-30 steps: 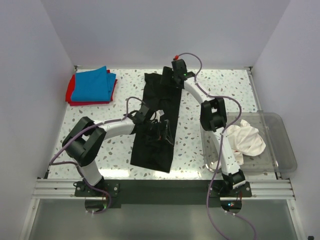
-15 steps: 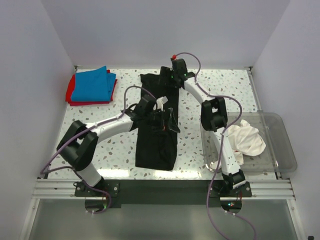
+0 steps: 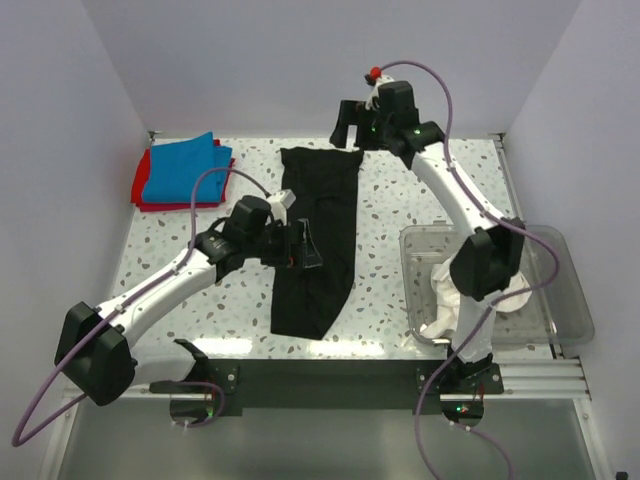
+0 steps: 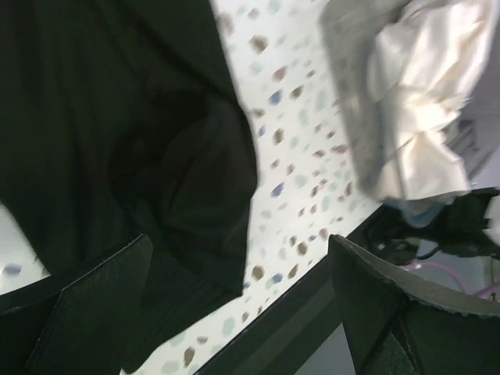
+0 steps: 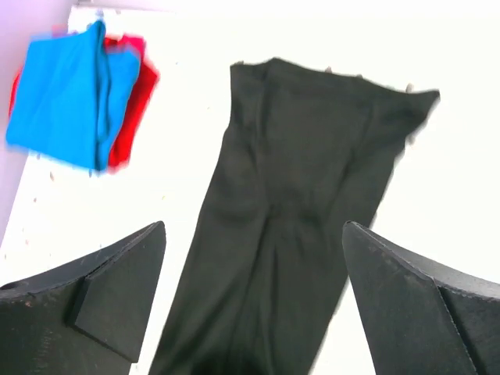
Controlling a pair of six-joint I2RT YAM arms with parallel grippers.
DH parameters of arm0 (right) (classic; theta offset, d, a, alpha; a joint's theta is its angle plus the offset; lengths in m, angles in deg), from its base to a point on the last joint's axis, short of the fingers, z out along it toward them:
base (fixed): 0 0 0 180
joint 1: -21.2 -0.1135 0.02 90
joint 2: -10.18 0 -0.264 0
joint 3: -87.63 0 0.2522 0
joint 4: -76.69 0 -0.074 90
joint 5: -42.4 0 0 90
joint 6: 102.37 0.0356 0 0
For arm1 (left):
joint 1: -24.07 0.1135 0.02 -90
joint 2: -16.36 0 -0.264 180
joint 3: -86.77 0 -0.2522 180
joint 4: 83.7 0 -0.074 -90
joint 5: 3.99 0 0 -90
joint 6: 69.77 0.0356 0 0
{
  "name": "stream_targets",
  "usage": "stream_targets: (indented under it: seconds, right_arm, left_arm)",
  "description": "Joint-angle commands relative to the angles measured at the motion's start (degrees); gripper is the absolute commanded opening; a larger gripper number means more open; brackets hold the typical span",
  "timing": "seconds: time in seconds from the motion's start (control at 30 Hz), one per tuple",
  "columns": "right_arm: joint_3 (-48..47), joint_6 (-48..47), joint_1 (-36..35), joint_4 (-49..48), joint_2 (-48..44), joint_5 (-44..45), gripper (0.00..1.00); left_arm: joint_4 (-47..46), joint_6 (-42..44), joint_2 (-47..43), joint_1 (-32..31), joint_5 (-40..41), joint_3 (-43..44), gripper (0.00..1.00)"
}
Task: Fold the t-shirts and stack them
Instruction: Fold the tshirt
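Note:
A black t-shirt [image 3: 318, 240] lies folded into a long narrow strip down the middle of the table; it also shows in the right wrist view [image 5: 289, 234] and the left wrist view [image 4: 125, 141]. A folded blue t-shirt [image 3: 184, 167] lies on a folded red one [image 3: 141, 188] at the far left, also in the right wrist view [image 5: 66, 94]. White t-shirts [image 3: 500, 280] sit crumpled in the clear bin. My left gripper [image 3: 303, 248] is open and empty, over the strip's left edge. My right gripper [image 3: 347, 122] is open and empty, raised above the strip's far end.
A clear plastic bin [image 3: 565, 300] stands at the right front of the table. White walls close in the left, far and right sides. The black front rail [image 3: 320, 370] runs along the near edge.
Both grippers have let go of the black shirt. The right gripper has lifted up and away past the far end. The left gripper has drawn back left. The shirt now lies narrower.

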Motion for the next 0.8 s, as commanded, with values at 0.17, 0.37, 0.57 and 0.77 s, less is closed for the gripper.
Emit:
stream_targets:
  seconds: [0.17,0.37,0.57,0.77]
  right_arm:
    - [32.5,2.2,-13.9,8.5,-16.0,5.4,0.94]
    - [45.3,9.9,-20.9,7.7,-23.3,6.8,0.90]
    - [50.9,13.8,-21.3,11.2,-27.1,7.3,0.85]
    - [56.0,17.9,-25.0,10.3,-30.7,6.4,0.80]
  left_arm:
    - [6.4,0.0,-0.9,4.8,6.5,-5.3,1.00]
    - [1.1,-2.6,-2.0,11.5,3.4,-7.3,1.00]
    - [-5.4,0.6,3.4,11.5,-2.7,-7.2,1.00]
    - [-4.1,4.9,6.8,11.5,-2.9,-4.5,1.00]
